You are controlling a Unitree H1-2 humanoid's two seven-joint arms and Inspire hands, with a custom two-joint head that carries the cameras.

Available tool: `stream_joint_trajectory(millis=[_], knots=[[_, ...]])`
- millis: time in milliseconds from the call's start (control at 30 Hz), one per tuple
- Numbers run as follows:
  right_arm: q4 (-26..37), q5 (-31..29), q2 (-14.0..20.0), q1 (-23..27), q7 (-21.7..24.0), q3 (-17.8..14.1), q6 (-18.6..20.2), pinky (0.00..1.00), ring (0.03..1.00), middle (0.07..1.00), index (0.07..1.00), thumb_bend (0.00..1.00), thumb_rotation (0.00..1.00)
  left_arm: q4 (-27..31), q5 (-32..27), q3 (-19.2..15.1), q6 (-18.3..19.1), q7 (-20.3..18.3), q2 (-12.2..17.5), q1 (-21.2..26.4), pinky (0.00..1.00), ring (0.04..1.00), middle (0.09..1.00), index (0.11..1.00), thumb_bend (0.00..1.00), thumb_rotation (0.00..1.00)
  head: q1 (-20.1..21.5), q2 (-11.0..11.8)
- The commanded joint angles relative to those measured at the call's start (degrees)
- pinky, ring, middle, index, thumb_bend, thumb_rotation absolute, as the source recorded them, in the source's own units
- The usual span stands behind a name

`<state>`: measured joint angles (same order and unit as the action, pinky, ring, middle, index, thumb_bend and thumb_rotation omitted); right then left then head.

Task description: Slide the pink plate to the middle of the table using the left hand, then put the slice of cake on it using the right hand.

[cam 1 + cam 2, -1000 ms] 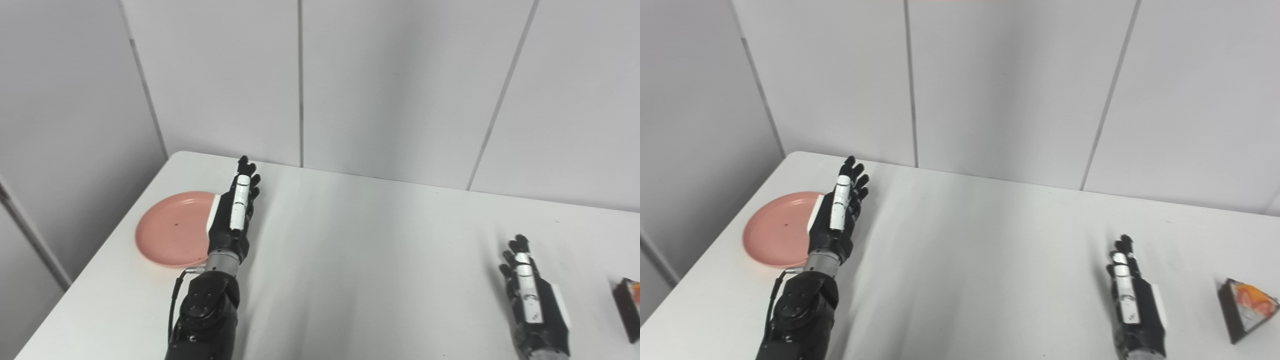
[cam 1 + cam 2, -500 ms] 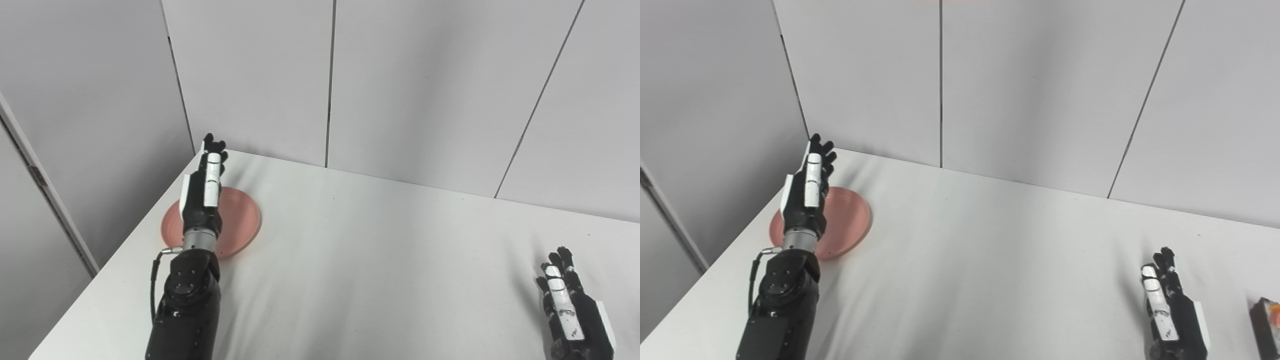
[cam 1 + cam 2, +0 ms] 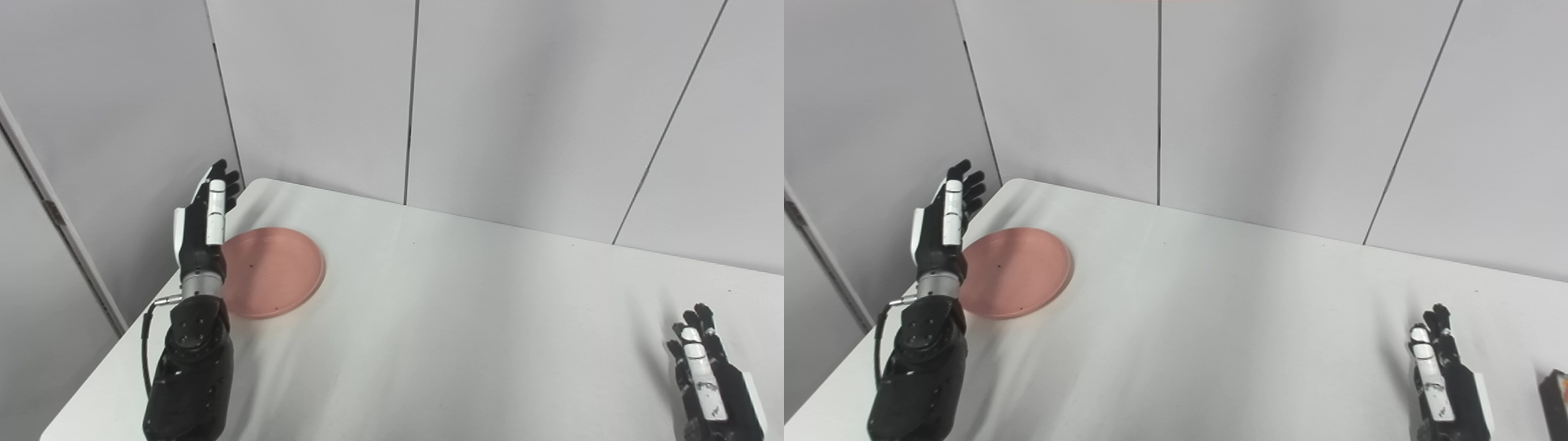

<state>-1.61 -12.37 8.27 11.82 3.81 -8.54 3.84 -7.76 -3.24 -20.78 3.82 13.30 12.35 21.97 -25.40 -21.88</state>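
The pink plate [image 3: 274, 271] lies flat near the table's far left corner. My left hand [image 3: 202, 229] is raised at the plate's left edge, fingers straight and apart, holding nothing; whether it touches the rim I cannot tell. My right hand [image 3: 1447, 383] rests open at the bottom right of the table, fingers extended. A dark slice of cake [image 3: 1556, 398] with an orange top shows at the right edge in the right eye view, just right of that hand. The left eye view does not show the cake.
The white table [image 3: 459, 318] runs back to grey wall panels. Its left edge [image 3: 141, 312] drops off just beside my left arm. A wide bare stretch of tabletop lies between the plate and my right hand.
The camera has panned left. My left hand has crossed over the plate from its right side to its left edge. The right hand has stayed in place.
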Motion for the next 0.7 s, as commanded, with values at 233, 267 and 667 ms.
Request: stream_joint_trajectory(millis=[233,267,667], knots=[[2.76,-0.2,0.65,0.84,0.61,0.0,-0.5,1.0,1.0,1.0,1.0,0.41,0.73,-4.98,-0.31,-2.42,-3.96,1.75,4.21,2.55,0.75,0.771,0.759,0.755,0.73,1.0,0.0,0.1],[2.87,-0.24,0.62,0.82,0.6,0.0,-0.46,1.0,1.0,1.0,1.0,0.41,0.73,-5.42,-0.21,-2.53,-4.07,1.94,4.27,2.52,0.76,0.773,0.758,0.754,0.73,1.0,0.0,0.1],[3.28,-0.88,0.7,0.61,0.74,-0.1,-0.28,1.0,1.0,1.0,1.0,0.36,0.73,-12.43,1.37,-1.95,-7.14,3.28,5.75,2.22,0.76,0.765,0.754,0.753,0.72,1.0,-0.28,0.17]])
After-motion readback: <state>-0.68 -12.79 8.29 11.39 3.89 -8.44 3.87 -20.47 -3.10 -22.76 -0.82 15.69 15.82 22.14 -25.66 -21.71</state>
